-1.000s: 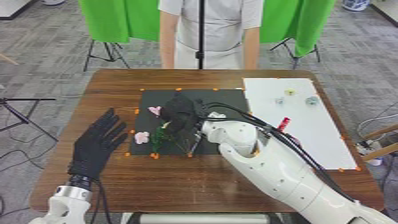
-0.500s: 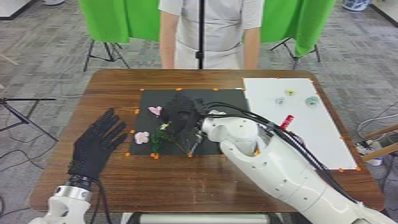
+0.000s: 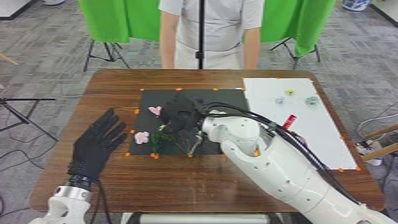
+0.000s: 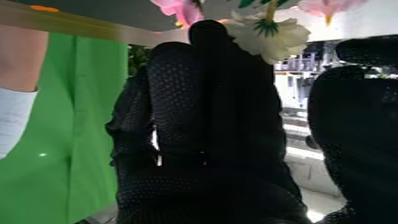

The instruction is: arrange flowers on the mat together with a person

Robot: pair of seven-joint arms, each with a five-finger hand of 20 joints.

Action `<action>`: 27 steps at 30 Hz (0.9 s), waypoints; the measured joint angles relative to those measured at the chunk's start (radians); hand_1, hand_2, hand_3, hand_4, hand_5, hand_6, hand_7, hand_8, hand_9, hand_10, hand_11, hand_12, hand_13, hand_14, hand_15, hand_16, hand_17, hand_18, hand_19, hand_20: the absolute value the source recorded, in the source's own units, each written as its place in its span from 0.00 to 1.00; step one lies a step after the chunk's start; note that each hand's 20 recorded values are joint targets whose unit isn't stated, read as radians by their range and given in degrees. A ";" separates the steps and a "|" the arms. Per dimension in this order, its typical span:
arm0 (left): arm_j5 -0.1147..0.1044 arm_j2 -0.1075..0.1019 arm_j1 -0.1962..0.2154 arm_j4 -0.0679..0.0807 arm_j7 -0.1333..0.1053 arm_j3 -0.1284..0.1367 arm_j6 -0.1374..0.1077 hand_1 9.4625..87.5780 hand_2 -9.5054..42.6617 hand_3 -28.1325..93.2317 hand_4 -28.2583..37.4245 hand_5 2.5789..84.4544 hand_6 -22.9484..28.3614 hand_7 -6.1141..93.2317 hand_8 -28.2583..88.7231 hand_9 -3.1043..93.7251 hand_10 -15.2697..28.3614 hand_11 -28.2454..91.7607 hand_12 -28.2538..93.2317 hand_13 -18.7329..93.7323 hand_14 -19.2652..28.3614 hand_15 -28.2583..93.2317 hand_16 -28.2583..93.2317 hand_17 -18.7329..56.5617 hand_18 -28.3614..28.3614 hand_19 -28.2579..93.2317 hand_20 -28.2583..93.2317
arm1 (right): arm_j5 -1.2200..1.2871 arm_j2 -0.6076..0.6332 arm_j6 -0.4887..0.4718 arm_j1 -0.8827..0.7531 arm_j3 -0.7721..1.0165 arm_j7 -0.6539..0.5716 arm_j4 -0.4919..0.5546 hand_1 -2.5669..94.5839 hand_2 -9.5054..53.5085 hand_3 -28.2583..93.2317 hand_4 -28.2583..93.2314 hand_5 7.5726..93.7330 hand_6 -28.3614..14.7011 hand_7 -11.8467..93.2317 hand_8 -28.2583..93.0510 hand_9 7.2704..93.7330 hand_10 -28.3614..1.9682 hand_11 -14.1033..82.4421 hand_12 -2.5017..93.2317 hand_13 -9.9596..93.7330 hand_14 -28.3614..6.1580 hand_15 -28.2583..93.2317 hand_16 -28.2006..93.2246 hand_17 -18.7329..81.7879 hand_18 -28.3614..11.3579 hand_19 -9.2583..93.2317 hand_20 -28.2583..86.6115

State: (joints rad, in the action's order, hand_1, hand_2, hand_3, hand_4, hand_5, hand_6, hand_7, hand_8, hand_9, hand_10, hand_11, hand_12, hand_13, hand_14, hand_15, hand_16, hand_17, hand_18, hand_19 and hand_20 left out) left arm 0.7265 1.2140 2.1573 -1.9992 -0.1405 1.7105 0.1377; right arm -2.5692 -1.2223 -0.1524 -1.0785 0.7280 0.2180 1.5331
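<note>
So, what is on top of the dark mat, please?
On the dark mat there are a pink flower at left, a second pink flower nearer the robot, and green leaves. The right hand covers the mat's middle, so what lies under the hand cannot be seen.

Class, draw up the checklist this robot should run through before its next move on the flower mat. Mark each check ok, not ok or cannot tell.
1. Left hand beside the dark mat, out of the way: ok.
2. Right hand over the mat: ok.
3. Right hand's fingers straight: ok.
4. White flower free of the right hand's fingertips: cannot tell.
5. White sheet cleared of small pieces: not ok, a yellow one lies there.
</note>
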 measured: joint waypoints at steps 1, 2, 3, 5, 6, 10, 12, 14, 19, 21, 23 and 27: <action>0.000 0.000 0.000 0.000 0.000 0.000 0.000 0.20 0.13 0.80 0.07 0.32 0.50 0.20 0.18 0.24 0.58 0.33 0.39 0.32 0.66 0.35 0.29 0.09 0.88 0.55 0.31 | 0.005 0.001 0.001 0.000 0.000 -0.001 0.001 0.26 0.27 0.91 0.02 0.73 0.72 0.34 0.11 0.72 0.54 0.41 0.26 0.70 0.52 0.82 0.42 0.41 0.18 0.83 0.69; 0.000 0.000 0.000 0.000 0.000 0.000 0.000 0.20 0.13 0.80 0.07 0.32 0.50 0.20 0.18 0.24 0.58 0.33 0.39 0.32 0.66 0.35 0.29 0.09 0.88 0.55 0.31 | 0.009 0.002 0.002 0.000 0.000 -0.002 0.001 0.28 0.26 0.92 0.02 0.73 0.72 0.34 0.11 0.73 0.55 0.41 0.26 0.70 0.52 0.82 0.42 0.41 0.18 0.83 0.69; 0.000 0.000 0.000 0.000 0.000 0.000 0.000 0.20 0.13 0.80 0.07 0.32 0.50 0.20 0.18 0.24 0.58 0.33 0.39 0.32 0.66 0.35 0.29 0.09 0.88 0.55 0.31 | 0.013 0.002 0.004 0.000 -0.001 -0.003 0.001 0.29 0.24 0.92 0.02 0.73 0.72 0.34 0.13 0.74 0.56 0.41 0.26 0.70 0.53 0.82 0.42 0.42 0.18 0.83 0.68; 0.000 0.000 0.000 0.000 0.000 0.000 0.000 0.20 0.13 0.80 0.07 0.32 0.50 0.20 0.18 0.24 0.58 0.33 0.39 0.32 0.66 0.35 0.29 0.09 0.88 0.55 0.31 | 0.019 0.003 0.012 0.000 -0.002 -0.004 0.000 0.35 0.15 0.92 0.01 0.72 0.71 0.35 0.19 0.74 0.60 0.42 0.26 0.71 0.55 0.82 0.42 0.42 0.19 0.84 0.68; 0.000 0.000 0.000 0.000 0.000 0.000 0.000 0.20 0.13 0.80 0.07 0.32 0.50 0.20 0.18 0.24 0.58 0.33 0.39 0.32 0.66 0.35 0.29 0.09 0.88 0.55 0.31 | 0.021 0.003 0.016 0.000 -0.002 -0.004 -0.001 0.37 0.11 0.92 0.00 0.71 0.71 0.36 0.20 0.74 0.62 0.43 0.27 0.71 0.56 0.82 0.42 0.42 0.20 0.84 0.68; 0.000 0.000 0.000 0.000 0.000 0.000 0.000 0.20 0.13 0.80 0.07 0.32 0.50 0.20 0.18 0.24 0.58 0.33 0.39 0.32 0.66 0.35 0.29 0.09 0.88 0.55 0.31 | 0.036 0.003 0.034 0.000 -0.002 0.006 -0.006 0.43 0.03 0.91 0.00 0.69 0.71 0.42 0.20 0.76 0.67 0.43 0.35 0.72 0.61 0.82 0.42 0.42 0.22 0.84 0.68; 0.000 0.000 0.000 0.000 0.000 -0.001 0.000 0.20 0.13 0.80 0.07 0.32 0.50 0.20 0.18 0.24 0.58 0.33 0.39 0.32 0.66 0.35 0.29 0.09 0.88 0.55 0.31 | 0.051 0.003 0.049 0.000 -0.002 0.012 -0.010 0.45 0.01 0.89 0.00 0.69 0.72 0.45 0.19 0.78 0.71 0.40 0.41 0.72 0.63 0.83 0.42 0.43 0.23 0.84 0.67; 0.000 0.000 0.000 0.000 -0.001 -0.001 0.000 0.20 0.13 0.80 0.07 0.32 0.50 0.20 0.18 0.24 0.58 0.33 0.39 0.32 0.66 0.35 0.29 0.09 0.88 0.55 0.31 | 0.059 0.004 0.072 0.000 -0.005 0.017 -0.015 0.47 0.00 0.89 0.00 0.70 0.73 0.48 0.19 0.80 0.72 0.39 0.44 0.73 0.64 0.83 0.42 0.43 0.24 0.84 0.67; 0.000 -0.001 0.001 0.000 0.000 -0.001 0.000 0.20 0.13 0.80 0.07 0.32 0.50 0.20 0.18 0.24 0.58 0.33 0.39 0.32 0.66 0.35 0.29 0.09 0.88 0.55 0.31 | 0.066 0.005 0.107 0.000 -0.015 0.018 -0.025 0.44 0.00 0.88 0.00 0.70 0.73 0.48 0.19 0.79 0.70 0.44 0.40 0.74 0.65 0.82 0.43 0.43 0.24 0.84 0.67; 0.000 -0.001 0.000 0.000 0.000 -0.001 0.000 0.20 0.12 0.80 0.07 0.32 0.50 0.20 0.18 0.24 0.58 0.33 0.39 0.32 0.66 0.35 0.29 0.09 0.88 0.55 0.31 | 0.067 0.004 0.106 0.000 -0.015 0.018 -0.027 0.38 0.01 0.89 0.00 0.70 0.74 0.43 0.19 0.77 0.66 0.47 0.31 0.73 0.62 0.81 0.43 0.43 0.23 0.83 0.68; 0.000 0.000 0.000 0.000 0.000 -0.001 0.000 0.20 0.13 0.80 0.07 0.32 0.50 0.20 0.18 0.24 0.58 0.33 0.39 0.32 0.66 0.35 0.29 0.09 0.88 0.55 0.31 | 0.065 0.003 0.096 -0.001 -0.010 0.022 -0.027 0.30 0.03 0.91 0.00 0.70 0.75 0.40 0.11 0.76 0.63 0.42 0.26 0.72 0.60 0.81 0.43 0.41 0.21 0.82 0.68; 0.000 0.000 0.000 0.001 0.000 -0.001 0.000 0.20 0.13 0.80 0.07 0.32 0.50 0.20 0.18 0.24 0.58 0.33 0.39 0.32 0.66 0.35 0.29 0.09 0.88 0.55 0.31 | 0.062 -0.003 0.037 -0.005 0.010 0.030 -0.027 0.24 0.13 0.89 0.00 0.74 0.76 0.33 0.10 0.77 0.60 0.38 0.24 0.72 0.55 0.80 0.42 0.41 0.18 0.82 0.69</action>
State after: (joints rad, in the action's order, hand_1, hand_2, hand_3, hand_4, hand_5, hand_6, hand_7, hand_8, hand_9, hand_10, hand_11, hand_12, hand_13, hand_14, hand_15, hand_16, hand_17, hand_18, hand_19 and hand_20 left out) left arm 0.7264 1.2138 2.1569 -1.9984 -0.1400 1.7099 0.1374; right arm -2.5075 -1.2249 -0.1151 -1.0835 0.7381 0.2478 1.5066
